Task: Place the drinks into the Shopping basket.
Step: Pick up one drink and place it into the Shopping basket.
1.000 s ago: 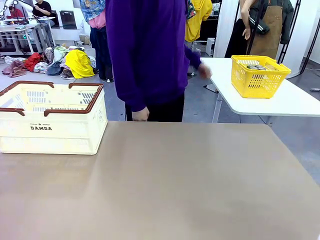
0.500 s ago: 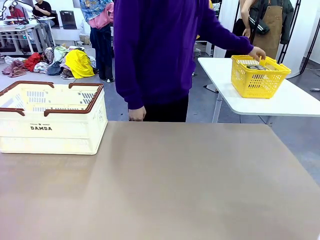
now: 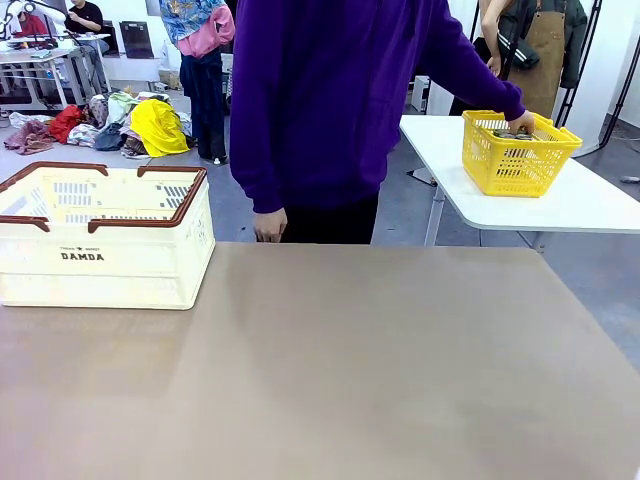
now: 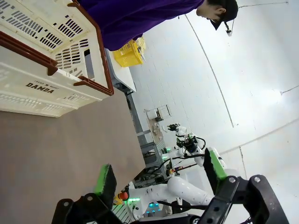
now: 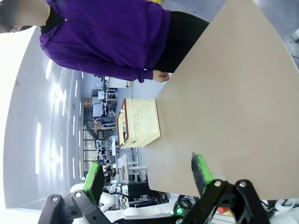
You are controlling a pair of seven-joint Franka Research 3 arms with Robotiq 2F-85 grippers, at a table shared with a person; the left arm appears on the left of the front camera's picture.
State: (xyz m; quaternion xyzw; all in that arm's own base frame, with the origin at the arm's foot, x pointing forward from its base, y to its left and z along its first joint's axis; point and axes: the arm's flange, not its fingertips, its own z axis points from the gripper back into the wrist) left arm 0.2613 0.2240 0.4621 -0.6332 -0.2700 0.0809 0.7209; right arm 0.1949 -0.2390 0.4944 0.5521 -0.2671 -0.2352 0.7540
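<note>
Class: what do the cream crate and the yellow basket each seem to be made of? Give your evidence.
Cream crate: likely rigid plastic, matte; moulded slots, printed lettering. Yellow basket: probably plastic too; uniform colour, moulded open mesh.

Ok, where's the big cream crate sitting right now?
In the front view the crate sits at the far left of the brown table, on the robot's left side, with the person's lowered hand just to its right.

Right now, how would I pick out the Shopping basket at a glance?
On the brown table, look to the far left corner: the Shopping basket, a large cream-white slatted crate. Its dark brown rim and DAMDA print set it apart from the smaller yellow mesh basket on the white table.
</note>
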